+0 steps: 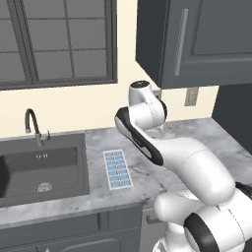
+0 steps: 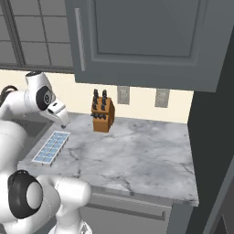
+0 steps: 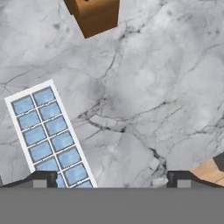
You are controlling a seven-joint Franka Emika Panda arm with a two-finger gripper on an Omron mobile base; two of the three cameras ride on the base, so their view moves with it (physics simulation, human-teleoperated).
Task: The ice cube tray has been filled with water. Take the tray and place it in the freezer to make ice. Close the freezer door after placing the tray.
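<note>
Reading from left to right across the left base view: a dark grey window frame (image 1: pixel 59 44) fills the upper wall, and beneath it a curved black faucet (image 1: pixel 32 125) stands behind a dark grey rectangular sink basin (image 1: pixel 15 170) sunk into the grey-veined marble counter (image 1: pixel 206 138). Just beside the sink's right rim, flat on the marble, lies the flat white rectangular ice cube tray (image 1: pixel 117 169), its two rows of cells holding the pale blue glossy water (image 1: pixel 114 163). The white Franka arm (image 1: pixel 197 170) rises from the lower right and bends above the counter to the right of the tray, apart from it. A dark grey wall cabinet (image 1: pixel 197 39) with a vertical silver handle hangs above.

In the right base view the tray (image 2: pixel 51 147) lies at the counter's left end, with the two-finger gripper (image 2: pixel 65 121) poised above and just beyond its far end, touching nothing. Further right, a brown wooden knife block (image 2: pixel 103 116) with black handles stands upright against the cream wall, well apart from the tray; two pale wall outlets (image 2: pixel 123 94) sit behind it.

In the hand view the tray (image 3: pixel 48 135) runs diagonally at the left, one dark fingertip (image 3: pixel 41 179) near its lower end. The claw stands spread fully wide and holds nothing.
</note>
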